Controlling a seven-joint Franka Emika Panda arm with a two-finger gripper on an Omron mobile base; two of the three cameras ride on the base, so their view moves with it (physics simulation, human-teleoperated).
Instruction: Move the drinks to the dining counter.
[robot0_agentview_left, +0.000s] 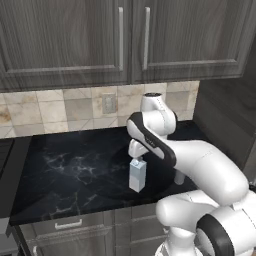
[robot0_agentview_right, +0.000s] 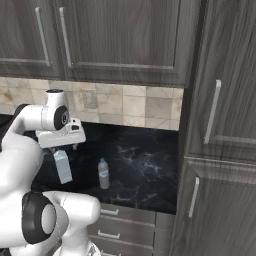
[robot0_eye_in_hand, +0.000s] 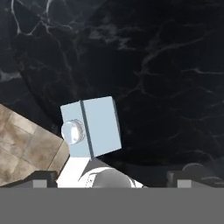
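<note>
The carton (robot0_agentview_left: 137, 175) stood upright on the black bench (robot0_agentview_left: 75, 165), near its front edge, long axis vertical. The gripper (robot0_agentview_left: 136, 150) hung straight above it, jaws spread wide and holding nothing. In the hand view the carton's gable top (robot0_eye_in_hand: 91, 127) sat left of the midline between the two fingertips (robot0_eye_in_hand: 41, 178), with its ridge running roughly up the picture and slightly tilted, so the jaws looked to need a small sideways shift before a straight drop would put a finger on each flat side. Whether the fingers were already level with the gable or still above it could not be told.

To the right of the carton, apart from it, the bottle (robot0_agentview_right: 103, 173) stood upright on the same bench, about as near the front edge. The gap between the two seemed wide enough for a finger to come down without knocking the bottle.

Behind both lay open bench up to the tiled wall (robot0_agentview_right: 135, 107); farther right a tall cabinet (robot0_agentview_right: 220, 150) closed off that end. Lifting straight up, under the upper cabinets, looked the freest way out.
</note>
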